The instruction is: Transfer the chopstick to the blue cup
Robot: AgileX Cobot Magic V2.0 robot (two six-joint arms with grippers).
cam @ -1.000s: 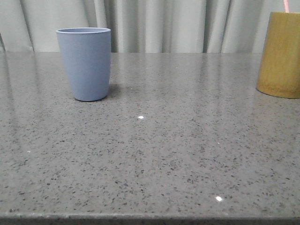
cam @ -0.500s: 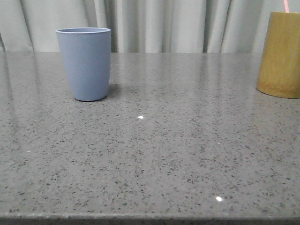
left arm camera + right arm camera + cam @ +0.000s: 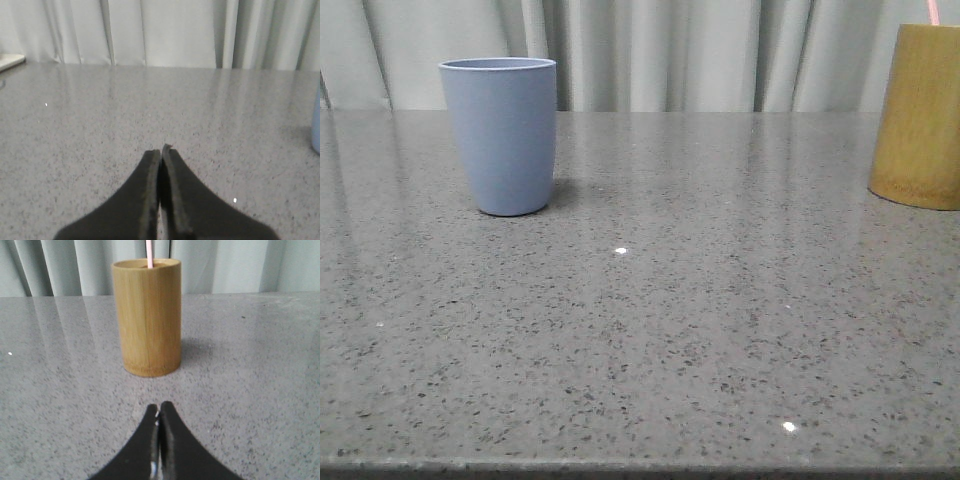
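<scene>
The blue cup (image 3: pixel 501 135) stands upright at the far left of the grey speckled table; its edge shows in the left wrist view (image 3: pixel 316 120). A thin pale-pink chopstick (image 3: pixel 930 12) sticks up out of a yellow-brown bamboo cylinder (image 3: pixel 918 115) at the far right. In the right wrist view the chopstick (image 3: pixel 149 253) rises from the cylinder (image 3: pixel 148 317), which stands a short way ahead of my right gripper (image 3: pixel 159 405). That gripper is shut and empty. My left gripper (image 3: pixel 161 149) is shut and empty over bare table. Neither gripper shows in the front view.
Pale pleated curtains (image 3: pixel 660 55) hang behind the table's far edge. The table's front edge (image 3: pixel 640 466) runs along the bottom of the front view. A pale flat object (image 3: pixel 9 61) lies at the table's edge in the left wrist view.
</scene>
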